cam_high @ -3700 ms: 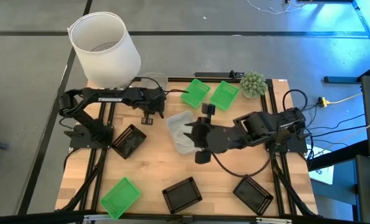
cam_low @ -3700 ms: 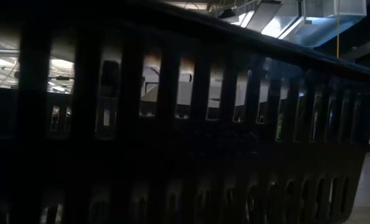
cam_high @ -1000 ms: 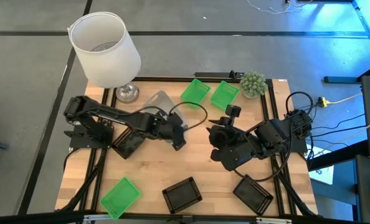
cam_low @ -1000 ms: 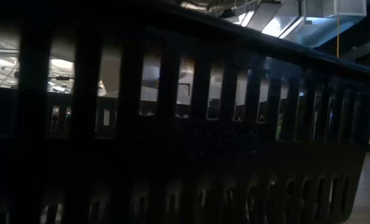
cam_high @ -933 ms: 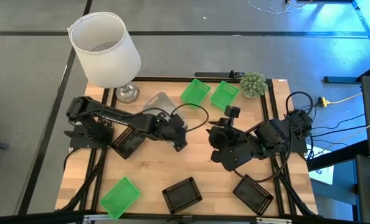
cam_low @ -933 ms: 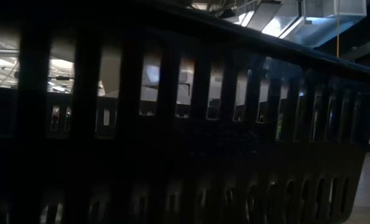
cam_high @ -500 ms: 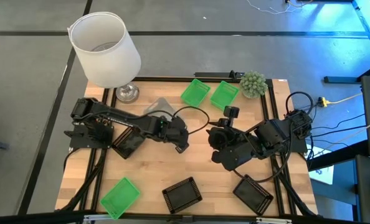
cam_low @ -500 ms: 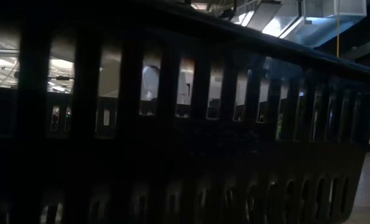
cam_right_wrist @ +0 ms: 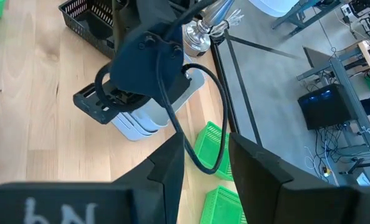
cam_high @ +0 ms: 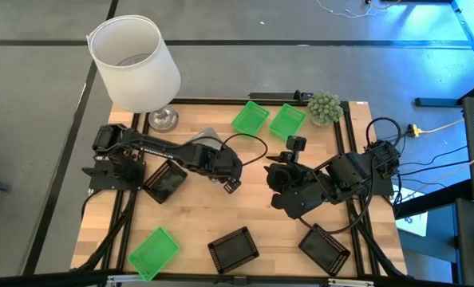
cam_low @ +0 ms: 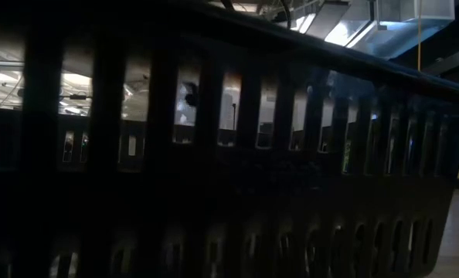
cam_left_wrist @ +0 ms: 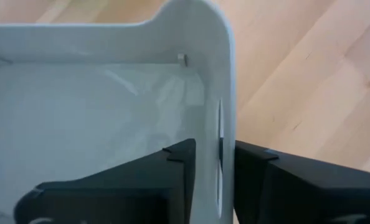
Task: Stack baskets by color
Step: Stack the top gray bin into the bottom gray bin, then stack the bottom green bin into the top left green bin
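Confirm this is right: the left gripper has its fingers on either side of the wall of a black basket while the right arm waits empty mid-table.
Wrong colour. In the left wrist view the left gripper straddles the wall of a translucent grey-white basket, not a black one. The right gripper does wait empty mid-table.

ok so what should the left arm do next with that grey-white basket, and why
Probably let go fully and lift the left end effector straight up off the grey-white basket. In the right wrist view that basket seems nested on other grey-white ones on the table, so it looks placed; a sideways pull could drag the stack. The right end effector waits open nearby.
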`<state>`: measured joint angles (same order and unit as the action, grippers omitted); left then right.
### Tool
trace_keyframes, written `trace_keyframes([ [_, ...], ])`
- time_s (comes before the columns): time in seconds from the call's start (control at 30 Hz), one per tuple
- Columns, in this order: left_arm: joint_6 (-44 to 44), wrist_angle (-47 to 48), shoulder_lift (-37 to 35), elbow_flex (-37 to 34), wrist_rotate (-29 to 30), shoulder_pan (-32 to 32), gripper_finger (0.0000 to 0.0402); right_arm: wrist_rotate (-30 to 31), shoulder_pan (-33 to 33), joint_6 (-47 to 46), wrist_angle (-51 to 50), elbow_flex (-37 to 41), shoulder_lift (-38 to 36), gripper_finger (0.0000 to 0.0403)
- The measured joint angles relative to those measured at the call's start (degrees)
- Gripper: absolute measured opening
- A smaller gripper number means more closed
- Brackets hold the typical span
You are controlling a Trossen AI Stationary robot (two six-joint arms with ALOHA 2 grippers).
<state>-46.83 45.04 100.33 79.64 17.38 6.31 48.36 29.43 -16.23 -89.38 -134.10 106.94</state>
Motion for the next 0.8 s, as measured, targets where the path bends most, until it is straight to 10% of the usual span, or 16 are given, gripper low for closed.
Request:
trace_keyframes([
  [0.5, 12.0, 0.1, 0.0, 5.2, -2.8, 1.0, 0.0073, 0.0, 0.0, -0.2, 0.0, 0.0, 0.0, 0.0127],
  [0.8, 17.3, 17.3, -0.1, 16.9, 7.6, 7.2, 0.0073, -2.5, 0.1, -2.9, -0.6, 0.3, -1.4, 0.0127],
])
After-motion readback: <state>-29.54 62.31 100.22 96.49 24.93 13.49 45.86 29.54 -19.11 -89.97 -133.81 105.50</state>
